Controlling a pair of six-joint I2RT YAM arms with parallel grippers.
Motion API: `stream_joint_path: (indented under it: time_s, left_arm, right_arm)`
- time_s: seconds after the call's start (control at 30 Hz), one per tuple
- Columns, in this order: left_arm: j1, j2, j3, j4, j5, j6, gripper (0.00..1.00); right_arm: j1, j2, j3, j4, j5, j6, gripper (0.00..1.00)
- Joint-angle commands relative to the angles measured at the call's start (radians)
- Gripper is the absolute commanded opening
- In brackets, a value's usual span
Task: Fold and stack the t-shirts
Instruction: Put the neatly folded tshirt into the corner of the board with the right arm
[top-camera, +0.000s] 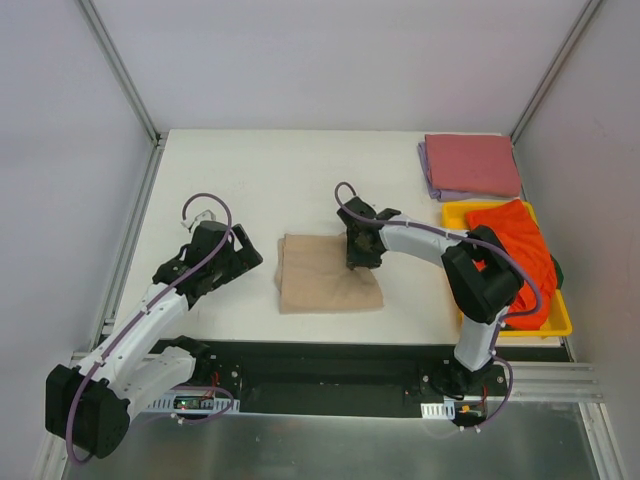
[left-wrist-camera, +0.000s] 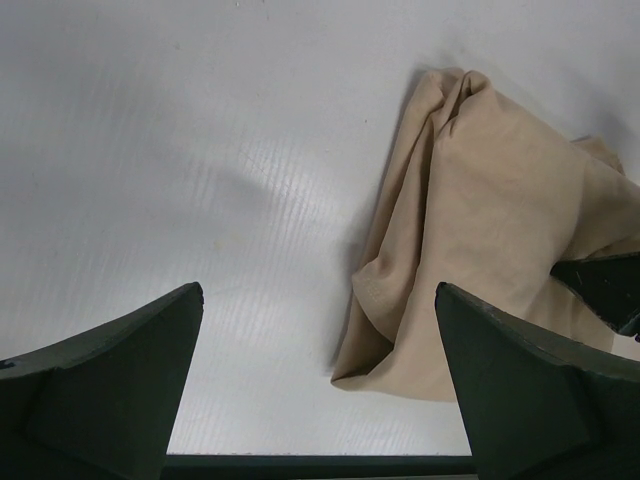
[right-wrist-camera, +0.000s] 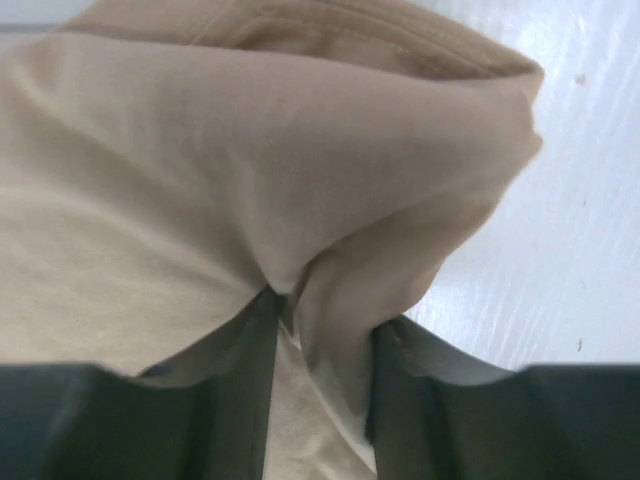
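Note:
The tan t-shirt (top-camera: 328, 275) lies folded in a rough rectangle at the table's middle. My right gripper (top-camera: 362, 250) is at its far right corner, closing on a bunched fold of the tan cloth (right-wrist-camera: 300, 200) that runs between its fingers (right-wrist-camera: 235, 390). My left gripper (top-camera: 240, 256) is open and empty just left of the shirt; in its wrist view the gripper (left-wrist-camera: 318, 295) hangs over bare table with the tan shirt (left-wrist-camera: 480, 220) to its right. The dusty pink-red shirt (top-camera: 470, 163) lies folded on the lavender shirt (top-camera: 433, 186) at the back right. The orange-red shirt (top-camera: 515, 250) is heaped in the tray.
A yellow plastic tray (top-camera: 452, 211) stands at the right edge and holds the orange-red shirt. The white table (top-camera: 260, 180) is bounded by metal frame posts and grey walls on the left, right and back. The arm bases sit on a black rail along the near edge.

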Motion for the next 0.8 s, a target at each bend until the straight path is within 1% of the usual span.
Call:
stream_joint_path:
  time_s: [0.0,0.1,0.17,0.33,0.43,0.47,0.57,0.67,0.77]
  left_arm:
    - [-0.004,0.008,0.040,-0.015,-0.022,0.027,0.99]
    - [-0.004,0.010,0.053,-0.029,-0.023,0.030,0.99]
    - [-0.004,0.007,0.054,-0.038,-0.026,0.033,0.99]
    - [-0.003,-0.008,0.051,-0.064,-0.077,0.022,0.99]
    - [-0.003,-0.019,0.054,-0.085,-0.083,0.013,0.99]
    - [-0.003,-0.028,0.050,-0.093,-0.094,0.002,0.99]
    - [-0.003,-0.050,0.031,-0.102,-0.120,-0.035,0.99]
    - [-0.003,-0.053,0.033,-0.110,-0.141,-0.041,0.99]
    - [-0.001,-0.051,0.046,-0.131,-0.164,-0.038,0.99]
  right_arm:
    - [0.013,0.086,0.035,-0.034,0.072,-0.021,0.29]
    - [0.010,0.097,0.115,-0.037,0.119,-0.107,0.09]
    - [0.007,0.097,0.187,-0.041,0.176,-0.232,0.00]
    - [-0.024,0.109,0.380,-0.069,0.406,-0.538,0.01]
    - [-0.056,0.115,0.448,-0.061,0.485,-0.676,0.00]
    - [-0.065,0.114,0.454,-0.041,0.537,-0.708,0.00]
    - [-0.086,0.102,0.435,0.102,0.666,-0.857,0.00]
    - [-0.119,0.109,0.444,0.219,0.736,-0.996,0.00]
    - [-0.174,0.115,0.482,0.272,0.757,-1.075,0.00]
